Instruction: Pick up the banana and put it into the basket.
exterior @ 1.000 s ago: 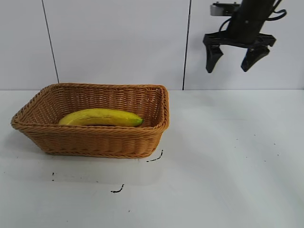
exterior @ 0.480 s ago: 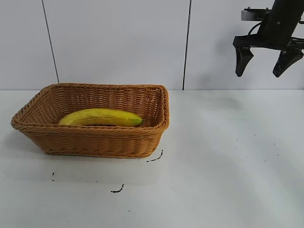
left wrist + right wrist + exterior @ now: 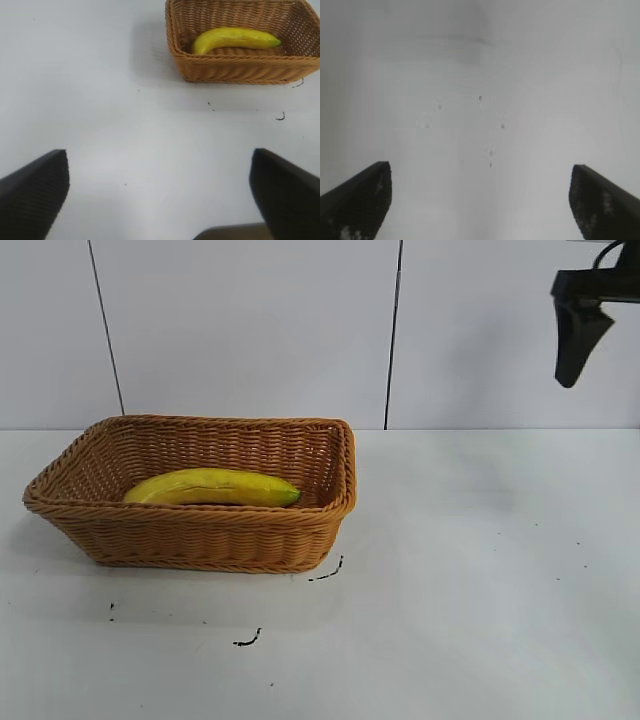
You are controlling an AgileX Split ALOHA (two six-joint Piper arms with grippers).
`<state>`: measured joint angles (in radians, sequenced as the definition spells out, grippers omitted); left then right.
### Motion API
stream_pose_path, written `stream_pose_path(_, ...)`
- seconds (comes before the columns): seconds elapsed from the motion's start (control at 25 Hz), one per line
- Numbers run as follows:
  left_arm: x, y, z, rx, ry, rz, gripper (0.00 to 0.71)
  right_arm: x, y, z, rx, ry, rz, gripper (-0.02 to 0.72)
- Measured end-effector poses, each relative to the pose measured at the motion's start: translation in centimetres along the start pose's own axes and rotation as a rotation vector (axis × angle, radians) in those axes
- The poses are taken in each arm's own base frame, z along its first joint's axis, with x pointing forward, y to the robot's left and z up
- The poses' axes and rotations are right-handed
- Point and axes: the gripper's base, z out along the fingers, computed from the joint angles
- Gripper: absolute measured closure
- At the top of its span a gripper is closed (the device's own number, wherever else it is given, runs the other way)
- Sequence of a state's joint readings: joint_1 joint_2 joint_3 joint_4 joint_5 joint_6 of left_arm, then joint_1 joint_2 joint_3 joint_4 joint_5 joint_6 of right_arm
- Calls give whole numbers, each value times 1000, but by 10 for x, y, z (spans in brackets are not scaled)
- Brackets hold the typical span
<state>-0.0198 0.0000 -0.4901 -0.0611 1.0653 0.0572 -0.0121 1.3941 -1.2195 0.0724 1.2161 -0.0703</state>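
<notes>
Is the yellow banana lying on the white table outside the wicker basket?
No, the curved yellow banana lies inside the tan woven wicker basket.

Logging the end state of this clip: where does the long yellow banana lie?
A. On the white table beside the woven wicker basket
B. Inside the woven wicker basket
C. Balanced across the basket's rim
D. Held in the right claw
B: the long yellow banana rests on the floor of the tan woven wicker basket, with no claw touching it.
</notes>
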Motion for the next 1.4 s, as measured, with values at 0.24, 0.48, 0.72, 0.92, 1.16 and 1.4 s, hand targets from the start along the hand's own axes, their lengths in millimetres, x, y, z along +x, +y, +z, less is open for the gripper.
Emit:
stream_pose_path(0.24,0,0,0,0,0,0,15,84,5,-20,4,-70,-27,14)
stream_pose_path(0.48,0,0,0,0,0,0,15,154,8,-15,19,-269,-34,14)
stream_pose_path(0.72,0,0,0,0,0,0,15,211,9,-5,33,-444,-44,14)
stream_pose_path(0.92,0,0,0,0,0,0,15,235,11,-21,49,-641,-57,14)
stream_pose_path(1.16,0,0,0,0,0,0,15,257,12,-29,58,-789,-65,14)
stream_pose_path(1.4,0,0,0,0,0,0,15,269,13,-32,62,-868,-70,14)
